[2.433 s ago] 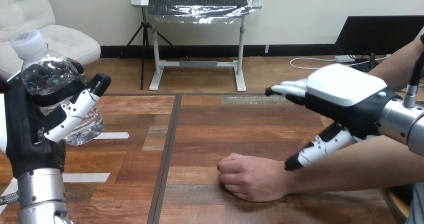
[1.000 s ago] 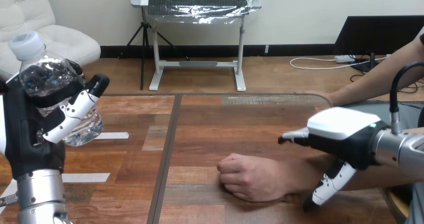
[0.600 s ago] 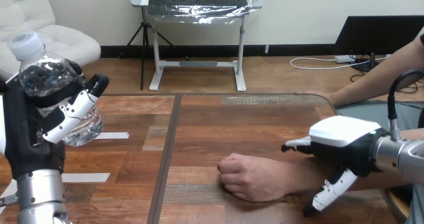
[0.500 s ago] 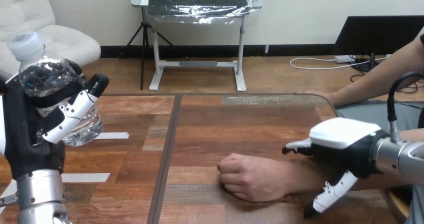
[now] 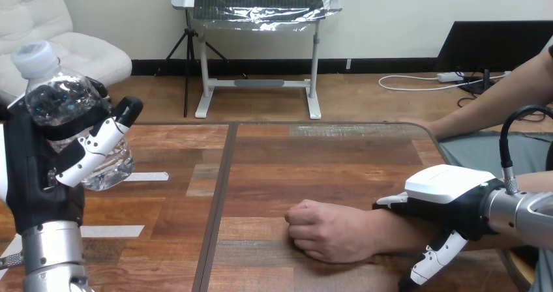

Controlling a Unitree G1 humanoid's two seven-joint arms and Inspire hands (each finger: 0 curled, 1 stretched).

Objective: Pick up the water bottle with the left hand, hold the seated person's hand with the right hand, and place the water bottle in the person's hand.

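Water bottle is clasped in the left hand's fingers, left of the person's fist, whose wrist is straddled by the right hand, fingers unclenched.

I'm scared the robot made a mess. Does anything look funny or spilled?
Nothing is spilled: the water bottle is capped, though tilted in the left hand. One odd thing: the person's hand lies on the table as a closed fist, so it cannot take the bottle yet.
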